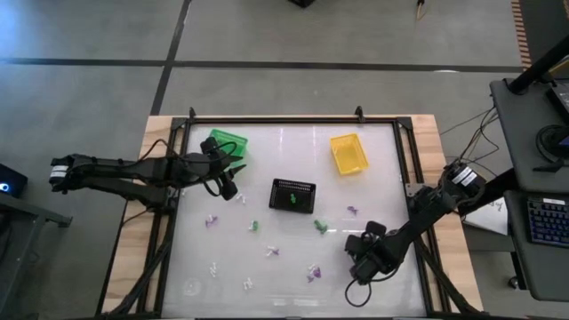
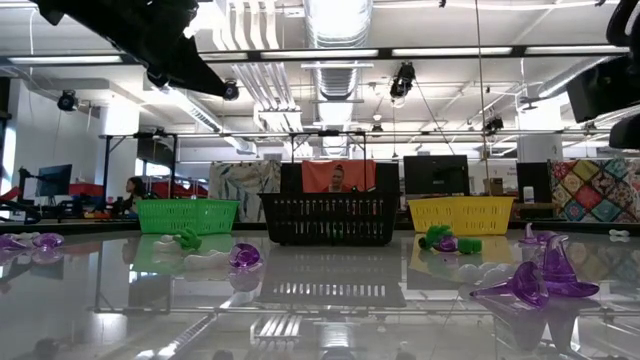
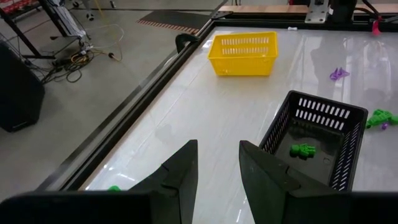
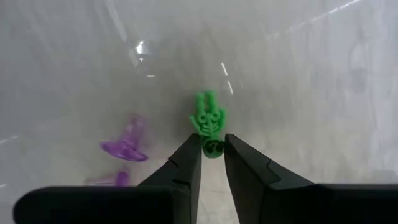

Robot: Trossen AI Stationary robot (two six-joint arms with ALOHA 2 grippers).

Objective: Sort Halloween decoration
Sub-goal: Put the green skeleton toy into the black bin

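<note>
Fingers of the right gripper [image 4: 212, 152] close around a small green trinket [image 4: 208, 120] low over the near right of the table [image 1: 293, 283], a purple trinket [image 4: 126, 144] just beside. Other trinkets [image 1: 212, 220] lie scattered near the black basket [image 1: 292, 195]. Between the green basket [image 1: 226, 142] and the black one, the left gripper [image 3: 217, 163] hovers, released and empty.

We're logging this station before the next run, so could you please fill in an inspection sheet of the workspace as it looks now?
Surface: glossy white table, dark frame.
Job's things: green, purple and white trinkets scattered; one green trinket inside the black basket.
Clutter: green basket, yellow basket.
Grippers: right gripper closing around a green skeleton trinket; left gripper open, empty, beside the green basket.
Cables: loose leads on floor.
Surroundings: workshop, monitors, a seated person.
</note>
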